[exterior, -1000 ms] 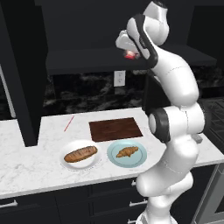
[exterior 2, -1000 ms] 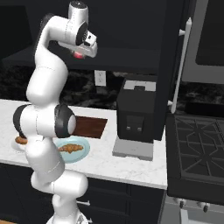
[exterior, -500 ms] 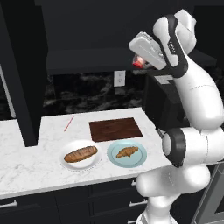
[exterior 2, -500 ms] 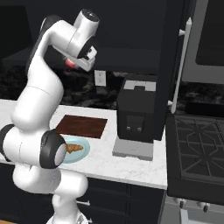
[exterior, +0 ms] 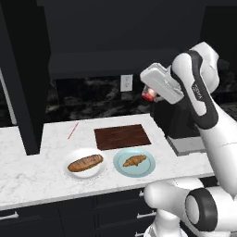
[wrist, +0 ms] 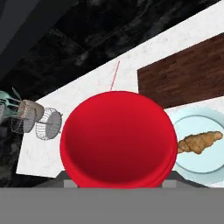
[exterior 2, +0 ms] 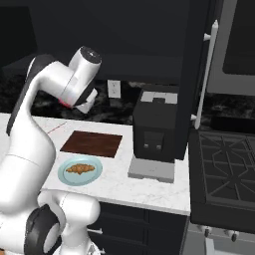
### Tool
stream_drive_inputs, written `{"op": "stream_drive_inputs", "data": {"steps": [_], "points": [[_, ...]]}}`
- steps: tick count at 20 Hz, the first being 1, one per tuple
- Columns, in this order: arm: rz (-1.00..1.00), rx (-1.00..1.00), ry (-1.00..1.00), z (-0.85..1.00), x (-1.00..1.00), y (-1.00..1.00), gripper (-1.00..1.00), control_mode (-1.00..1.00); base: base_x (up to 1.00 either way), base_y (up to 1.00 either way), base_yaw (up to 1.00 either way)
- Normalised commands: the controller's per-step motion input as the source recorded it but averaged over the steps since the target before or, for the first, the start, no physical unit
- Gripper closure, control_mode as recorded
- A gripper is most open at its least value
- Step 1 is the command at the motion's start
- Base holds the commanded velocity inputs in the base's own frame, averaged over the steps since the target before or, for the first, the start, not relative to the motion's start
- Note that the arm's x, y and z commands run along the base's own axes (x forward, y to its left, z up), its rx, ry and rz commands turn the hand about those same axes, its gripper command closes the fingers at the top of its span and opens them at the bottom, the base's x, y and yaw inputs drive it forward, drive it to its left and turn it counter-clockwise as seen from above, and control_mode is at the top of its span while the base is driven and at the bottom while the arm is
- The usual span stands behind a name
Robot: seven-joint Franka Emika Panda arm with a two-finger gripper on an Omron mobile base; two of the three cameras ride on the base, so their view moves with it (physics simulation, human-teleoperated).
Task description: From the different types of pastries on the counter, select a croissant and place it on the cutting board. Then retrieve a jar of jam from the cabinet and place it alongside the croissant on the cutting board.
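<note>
Red-lidded jar of jam (wrist: 116, 139) — gripped in the claw (exterior: 149, 96), lid toward the hand camera, high above the counter (exterior: 32, 171) and in front of the cutting board (exterior: 121, 136). Croissant (exterior: 134, 160): still on a pale blue plate (exterior: 121, 170) at the counter's front edge, just in front of the board; long axis runs roughly left-right, slightly angled. Oblong loaf (exterior: 85, 163): on a white plate (exterior: 76, 175) just left of the blue one, lying the same way. Cutting board bare. Black boxy appliance (exterior 2: 156, 130) stands right of the board.
</note>
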Motion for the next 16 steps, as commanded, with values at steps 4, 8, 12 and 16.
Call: {"op": "stream_drive_inputs", "data": {"steps": [4, 8, 12, 16], "points": [[0.0, 0.0, 0.0, -0.83, -1.0, 0.23, 1.0, -1.0, 0.0, 0.0, 0.0], [0.17, -0.13, 0.01, -0.45, -0.79, 0.24, 1.0, -1.0, 0.0, 0.0, 0.0], [0.01, -0.23, -0.01, -0.31, 0.69, -0.24, 1.0, -1.0, 0.0, 0.0, 0.0], [0.0, -0.17, -0.01, 0.0, 1.0, -0.73, 1.0, -1.0, 0.0, 0.0, 0.0]]}}
